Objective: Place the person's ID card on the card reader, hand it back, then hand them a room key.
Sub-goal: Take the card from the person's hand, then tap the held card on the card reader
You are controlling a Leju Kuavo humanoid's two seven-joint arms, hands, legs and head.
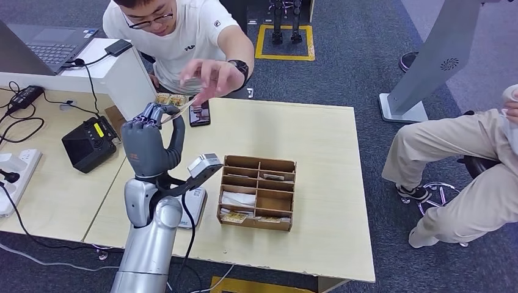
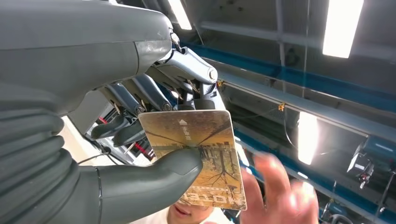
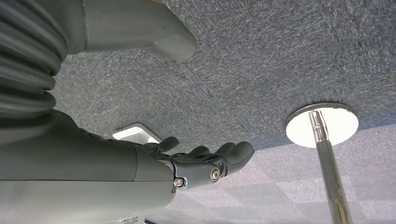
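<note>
**Room key held up toward the person's reaching hand**

The left hand (image 1: 148,137) is raised over the far left part of the table (image 1: 317,159), pinching a room key (image 1: 174,112) between thumb and fingers. From the head view the card shows only as a thin pale edge at the fingertips, just beside the person's hand (image 1: 211,76), which reaches in from the far side with fingers spread. The left wrist view shows what the head view cannot: the card's (image 2: 198,154) printed face, a brownish picture with an arrow and lettering, the thick grey thumb (image 2: 154,175) pressed flat on it and the darker fingers behind. There the person's hand (image 2: 275,196) is a blur near the card's edge; whether it touches cannot be told.

On the table, to the right of the arm, stands a brown compartment box (image 1: 258,191) with cards in several slots. A dark phone (image 1: 200,113) lies at the far edge.

The right hand (image 3: 205,163) hangs over grey carpet (image 3: 261,60), fingers stretched out and apart, holding nothing, near a chrome post (image 3: 327,158) on a round base.
</note>
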